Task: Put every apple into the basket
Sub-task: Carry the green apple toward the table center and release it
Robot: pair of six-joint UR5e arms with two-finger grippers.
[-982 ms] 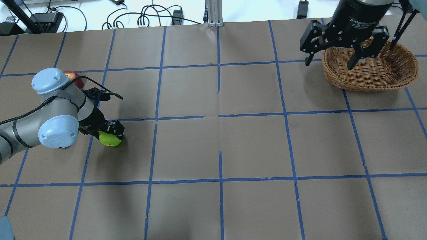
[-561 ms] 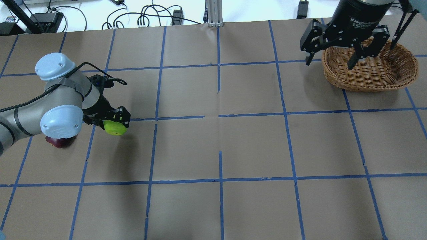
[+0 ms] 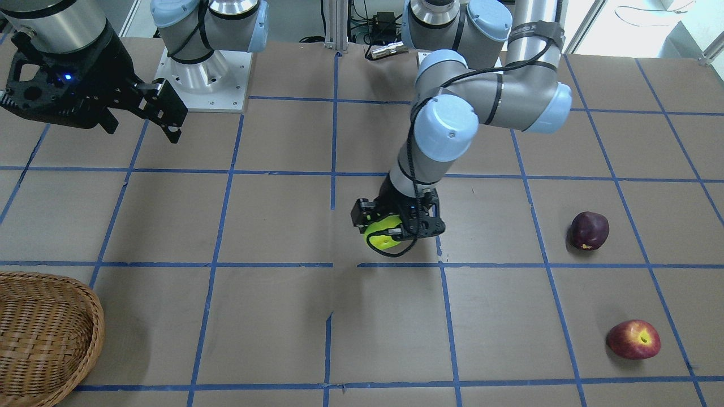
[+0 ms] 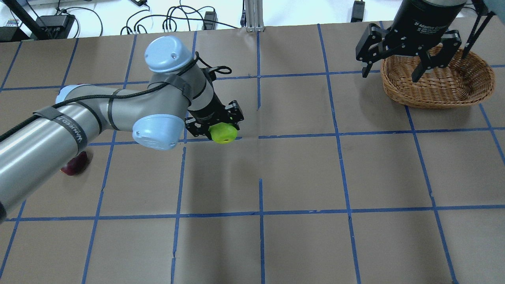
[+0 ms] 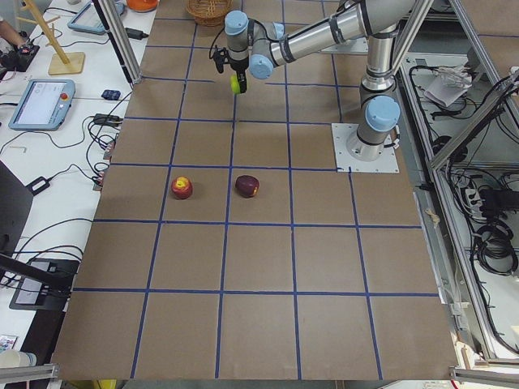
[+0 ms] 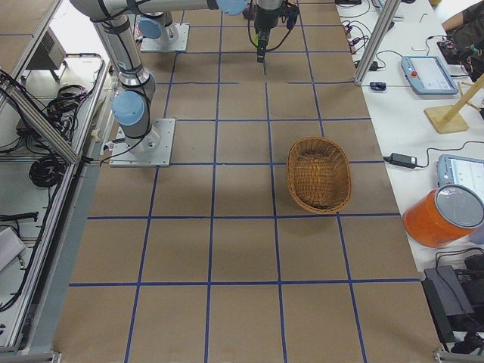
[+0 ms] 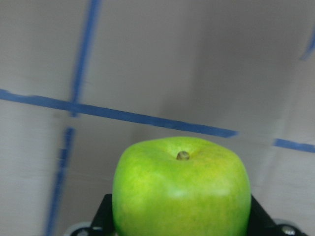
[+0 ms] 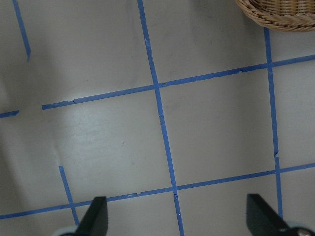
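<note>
Closed tight on the green apple, the left gripper held it above the table left of centre, apparently mid-carry. The basket sat upper right beneath the right gripper, spread wide and empty; next, likely a short move to set the apple down near mid-table.

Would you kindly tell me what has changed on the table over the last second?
The left pincer, shut on the bright lime green apple, carried it toward the robot's right, nearer the oval woven wicker basket. The open right pincer and the basket stayed put.
</note>
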